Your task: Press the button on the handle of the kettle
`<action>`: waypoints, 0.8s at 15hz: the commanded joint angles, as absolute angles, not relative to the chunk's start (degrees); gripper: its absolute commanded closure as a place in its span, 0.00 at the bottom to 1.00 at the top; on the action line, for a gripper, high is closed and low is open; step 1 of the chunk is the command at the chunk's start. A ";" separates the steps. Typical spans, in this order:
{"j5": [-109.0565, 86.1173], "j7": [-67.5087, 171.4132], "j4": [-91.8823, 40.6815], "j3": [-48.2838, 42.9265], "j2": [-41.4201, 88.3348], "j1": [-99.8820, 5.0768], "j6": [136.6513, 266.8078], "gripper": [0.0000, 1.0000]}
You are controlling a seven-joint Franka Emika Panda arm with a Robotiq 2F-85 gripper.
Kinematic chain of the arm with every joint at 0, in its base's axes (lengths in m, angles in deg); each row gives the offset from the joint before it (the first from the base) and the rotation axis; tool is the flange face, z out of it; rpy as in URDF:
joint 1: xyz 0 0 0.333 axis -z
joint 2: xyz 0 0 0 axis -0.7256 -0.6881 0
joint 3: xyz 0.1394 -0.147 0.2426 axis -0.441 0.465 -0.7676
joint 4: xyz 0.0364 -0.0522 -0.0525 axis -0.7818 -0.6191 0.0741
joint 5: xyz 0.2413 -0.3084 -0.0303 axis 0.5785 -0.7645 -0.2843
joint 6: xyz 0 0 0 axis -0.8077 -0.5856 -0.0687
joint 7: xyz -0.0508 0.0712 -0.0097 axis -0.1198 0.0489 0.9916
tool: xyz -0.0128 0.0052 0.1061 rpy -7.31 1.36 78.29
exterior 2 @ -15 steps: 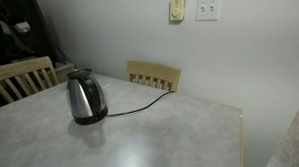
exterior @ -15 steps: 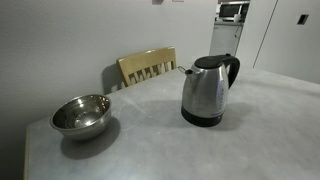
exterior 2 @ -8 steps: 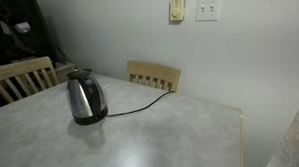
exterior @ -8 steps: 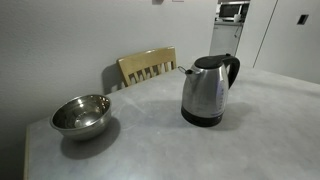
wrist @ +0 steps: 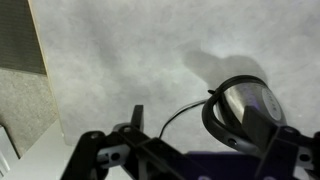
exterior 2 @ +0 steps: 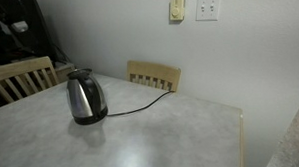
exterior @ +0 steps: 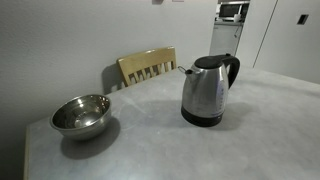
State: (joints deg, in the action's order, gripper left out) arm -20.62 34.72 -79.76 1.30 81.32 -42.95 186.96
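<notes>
The steel kettle with black lid and base stands on the grey table; it shows in both exterior views. Its black loop handle curves off the side away from the spout. The button at the handle's top is too small to make out. In the wrist view the kettle shows from above at the right, its handle towards the camera. My gripper shows in the wrist view and at the upper left of the second exterior view, above the table beside the kettle. Its fingers are wide apart and empty. One finger partly covers the kettle.
A round steel bowl sits near the table's corner. Wooden chairs stand against the table edges. The kettle's black cord runs across the table towards the wall. A table edge shows at the left of the wrist view.
</notes>
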 commanded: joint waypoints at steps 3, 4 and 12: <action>-25.68 30.62 -76.46 -1.49 77.75 -43.37 182.02 0.00; -27.23 31.43 -75.12 -3.07 76.56 -43.32 180.18 0.00; -35.11 24.17 -57.16 -7.26 57.91 -47.90 171.43 0.00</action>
